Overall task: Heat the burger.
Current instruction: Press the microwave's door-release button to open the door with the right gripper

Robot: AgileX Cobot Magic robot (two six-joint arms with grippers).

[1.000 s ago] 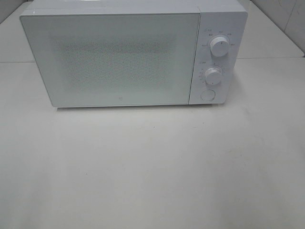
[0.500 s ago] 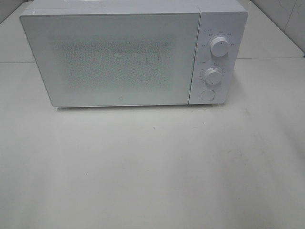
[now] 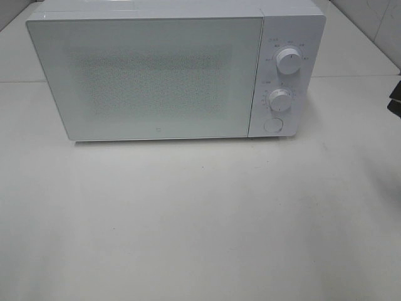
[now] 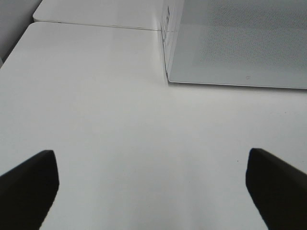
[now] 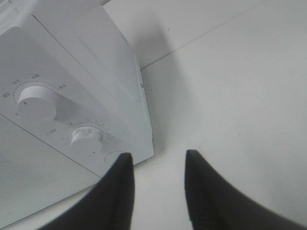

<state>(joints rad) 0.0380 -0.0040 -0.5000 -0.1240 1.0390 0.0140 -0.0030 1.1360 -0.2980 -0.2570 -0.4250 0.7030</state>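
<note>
Sprawling white tabletop point(image 3: 200, 219) under microwave point(image 3: 156, 75)

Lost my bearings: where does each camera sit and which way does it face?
Exterior high: above, facing down at the microwave front; dark bit of right arm at edge.
Left wrist: low over the table, facing the microwave's door corner; left hand open.
Right wrist: facing the knobs; right hand shows.
All share the microwave.

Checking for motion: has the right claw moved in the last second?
Yes. The right claw has entered the high view from its right edge, toward the microwave.
</note>
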